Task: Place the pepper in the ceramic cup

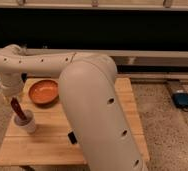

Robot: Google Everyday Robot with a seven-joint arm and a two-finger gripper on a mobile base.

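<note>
The ceramic cup [26,123] is small and white and stands near the left edge of the wooden table [47,145]. The pepper [18,110] is slender and dark red. It hangs tilted from my gripper [13,101], with its lower end at the cup's mouth. The gripper sits just above and left of the cup, below the white wrist, and is shut on the pepper's upper end. My large white arm crosses the table from the lower right.
An orange bowl [43,92] stands at the table's back, right of the gripper. A black block [72,137] lies near the front, partly hidden by my arm. A blue device [183,100] with a cable lies on the floor at the right.
</note>
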